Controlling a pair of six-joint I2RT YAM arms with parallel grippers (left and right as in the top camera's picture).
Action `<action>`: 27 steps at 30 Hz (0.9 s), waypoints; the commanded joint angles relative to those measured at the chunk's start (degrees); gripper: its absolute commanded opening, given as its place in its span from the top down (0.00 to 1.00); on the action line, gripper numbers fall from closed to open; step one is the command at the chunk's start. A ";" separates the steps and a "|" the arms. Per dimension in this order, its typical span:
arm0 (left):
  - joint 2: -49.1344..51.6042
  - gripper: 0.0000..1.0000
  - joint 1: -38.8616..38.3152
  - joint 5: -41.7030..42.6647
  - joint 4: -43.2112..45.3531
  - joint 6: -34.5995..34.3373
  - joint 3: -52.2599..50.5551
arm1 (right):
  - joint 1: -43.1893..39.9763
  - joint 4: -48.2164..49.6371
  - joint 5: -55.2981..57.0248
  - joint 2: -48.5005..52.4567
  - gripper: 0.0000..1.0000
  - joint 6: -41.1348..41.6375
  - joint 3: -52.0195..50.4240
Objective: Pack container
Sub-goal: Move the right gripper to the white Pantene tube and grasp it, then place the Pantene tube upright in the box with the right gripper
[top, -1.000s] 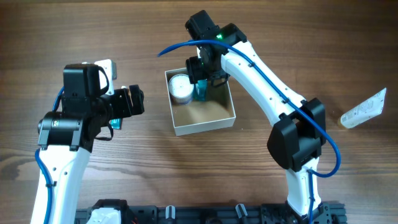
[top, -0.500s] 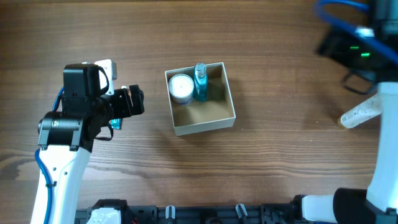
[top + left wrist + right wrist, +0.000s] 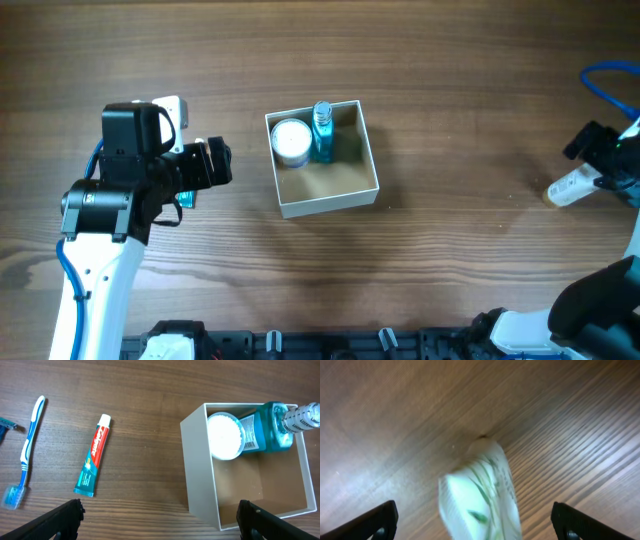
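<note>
The right arm had swung away from the container [image 3: 328,205] and out to the tabletop's [image 3: 450,60] right edge. The container sat mid-table with the mouthwash bottle [image 3: 322,133] and a round white jar [image 3: 291,141] already inside. The right gripper [image 3: 477,527] now hung over a white tube [image 3: 480,495], jaws apart on either side of it and not yet closed, so that tube looked like the next item to pack. The left gripper [image 3: 162,520] waited with its jaws also apart, empty. The bottle's neck band read "LISTERINE", the toothpaste [image 3: 92,457] appeared to say Colgate, and the white tube's green print was too blurred to read.
</note>
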 commanded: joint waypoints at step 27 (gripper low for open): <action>0.09 0.00 -0.20 -0.55 0.11 -0.70 0.74 | 41.09 -16.20 -7.52 -5.66 0.96 -8.37 32.50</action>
